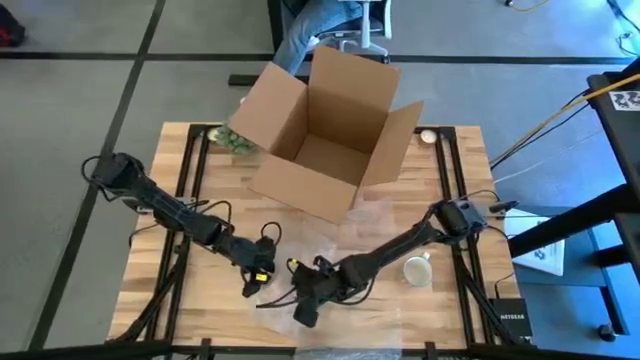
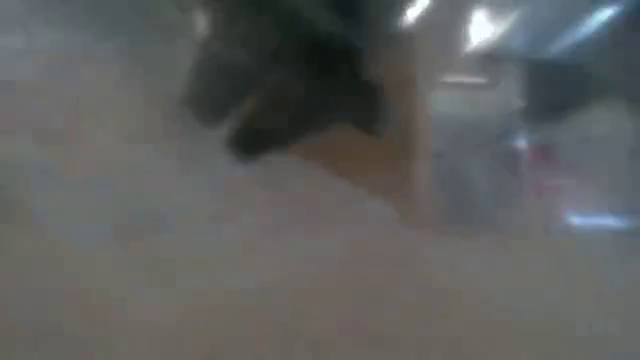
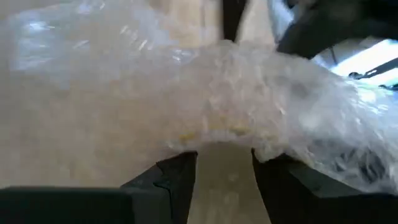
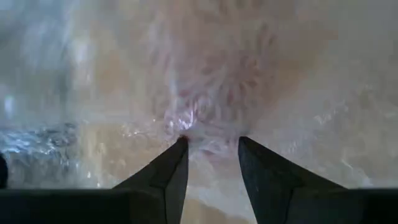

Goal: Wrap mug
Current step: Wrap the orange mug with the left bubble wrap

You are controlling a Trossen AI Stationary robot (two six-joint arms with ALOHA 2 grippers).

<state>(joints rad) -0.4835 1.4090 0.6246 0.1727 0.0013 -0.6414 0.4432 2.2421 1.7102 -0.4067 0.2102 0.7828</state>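
Landmark: the open brown cardboard box at the table's far side.

Nearest the front edge, well short of the box, both grippers meet over a clear, crinkled sheet of bubble wrap spread on the light wooden slatted table.

Left gripper, w/ yellow marks, sits front-left of the box. In its wrist view the fingers stand a little apart, with a bunched fold of wrap right at the tips; whether they actually pinch it can't be told.

Right gripper is just beside the left one, also well in front of the box. Its wrist view shows the jaws part open, a gathered pucker of wrap touching the tip of one finger; a grip can't be confirmed.

Low view is mostly covered by wrap, only a dark shape above it.

The white ceramic mug lies front-right of the box, near the right arm, bare, apart from both grippers.

Green bundle touches the box's left flap. Small round white object sits just right of the box.

Beyond the box: a person's blue-clad legs by a chair base.
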